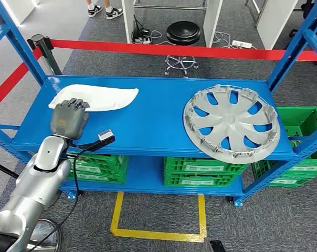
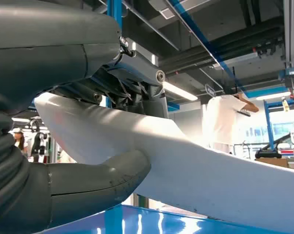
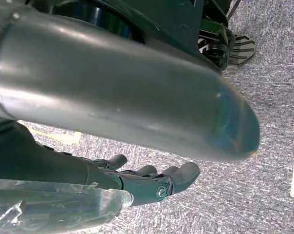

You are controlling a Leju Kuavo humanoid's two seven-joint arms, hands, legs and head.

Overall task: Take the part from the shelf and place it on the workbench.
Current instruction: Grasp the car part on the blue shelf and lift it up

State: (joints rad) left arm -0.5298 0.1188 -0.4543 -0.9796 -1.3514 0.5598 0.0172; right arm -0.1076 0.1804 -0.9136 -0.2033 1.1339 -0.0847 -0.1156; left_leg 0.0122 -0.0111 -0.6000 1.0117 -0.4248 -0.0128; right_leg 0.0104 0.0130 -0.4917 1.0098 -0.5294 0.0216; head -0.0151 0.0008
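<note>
A long, white, curved part [image 1: 105,98] lies at the back left of the blue shelf's top level [image 1: 149,123]. My left hand [image 1: 70,118] covers its left end. In the left wrist view the thick thumb [image 2: 101,180] sits under the white part [image 2: 211,175] and the darker fingers [image 2: 138,73] press on its other side, so the hand grips it just above the blue shelf surface [image 2: 145,222]. My right hand [image 3: 149,183] hangs over grey carpet with its fingers stretched out and nothing in them.
A silver wheel cover [image 1: 231,122] lies on the shelf's right half, reaching the front edge. Green crates [image 1: 204,170] fill the lower level. Blue uprights [image 1: 291,52] stand at the corners. Behind are red barrier tape [image 1: 169,50] and a black stool [image 1: 183,32]. A yellow floor marking [image 1: 157,233] lies in front.
</note>
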